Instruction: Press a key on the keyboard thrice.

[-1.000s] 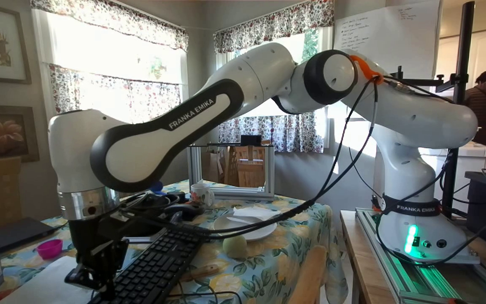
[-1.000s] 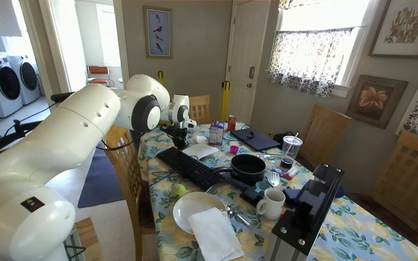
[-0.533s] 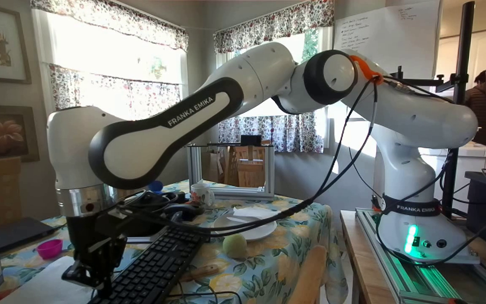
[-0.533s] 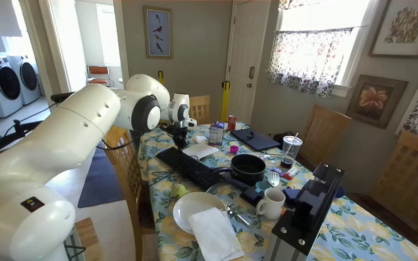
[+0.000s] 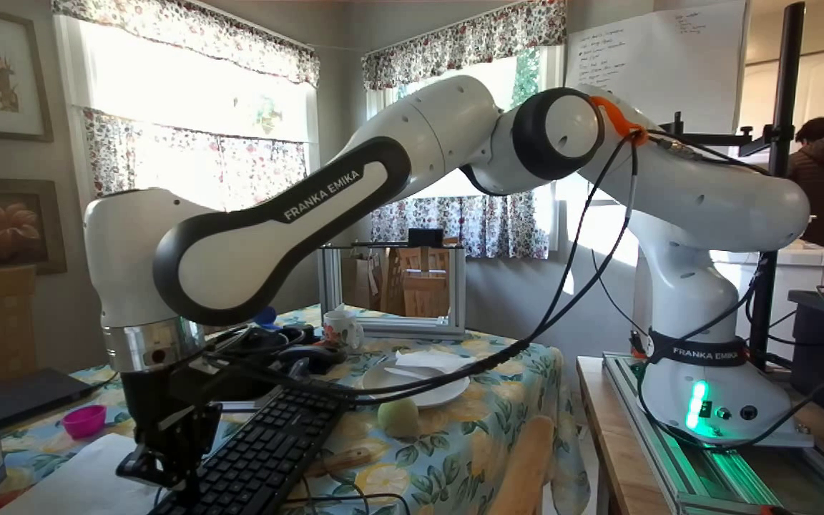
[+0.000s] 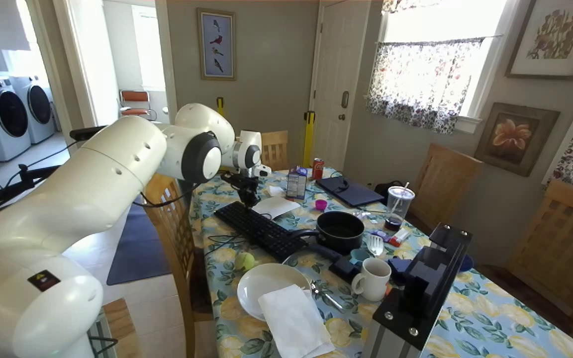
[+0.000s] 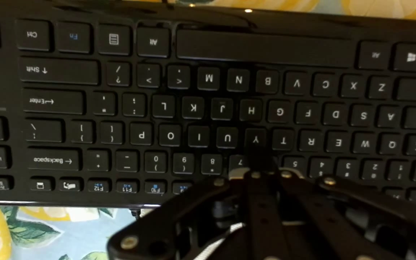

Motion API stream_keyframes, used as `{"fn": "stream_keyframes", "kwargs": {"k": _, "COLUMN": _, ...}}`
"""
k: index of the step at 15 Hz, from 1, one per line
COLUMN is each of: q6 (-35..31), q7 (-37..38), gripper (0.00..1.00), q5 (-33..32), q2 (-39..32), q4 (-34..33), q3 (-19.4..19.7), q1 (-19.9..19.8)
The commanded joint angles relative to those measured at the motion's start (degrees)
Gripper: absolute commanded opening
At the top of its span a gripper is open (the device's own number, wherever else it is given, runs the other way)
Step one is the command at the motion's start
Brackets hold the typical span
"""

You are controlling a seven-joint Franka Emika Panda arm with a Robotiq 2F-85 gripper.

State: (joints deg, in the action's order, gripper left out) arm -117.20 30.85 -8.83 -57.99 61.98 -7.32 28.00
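The long, flat black keyboard (image 6: 259, 229) is laid on the lemon-patterned, cloth-covered worktop (image 6: 490, 313), beside a round black pan (image 6: 340, 243) and a white sheet of paper (image 6: 273, 207). The black jointed hand (image 7: 263, 163) is clenched and pointed down at the keyboard, near the Y key (image 7: 255, 137) and the 7 key (image 7: 239, 162); whether contact with a key is made cannot be told.

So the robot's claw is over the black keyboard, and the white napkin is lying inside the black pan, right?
Not quite: the white napkin isn't inside the black pan. It lies partly on the white plate, overhanging its rim, as an exterior view shows. The robot's gripper is indeed over the black keyboard.
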Motion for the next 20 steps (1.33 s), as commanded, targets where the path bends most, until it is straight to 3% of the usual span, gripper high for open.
{"fn": "stream_keyframes", "kwargs": {"k": 1, "q6": 1.87, "q7": -0.05, "gripper": 0.0, "q5": 0.49, "q2": -1.54, "q4": -2.6, "q3": -0.05, "q1": -0.24}}
{"fn": "stream_keyframes", "kwargs": {"k": 20, "q6": 2.74, "q7": -2.66, "gripper": 0.0, "q5": 2.06, "q2": -2.09, "q4": -3.12, "q3": -0.47, "q1": -0.84}}
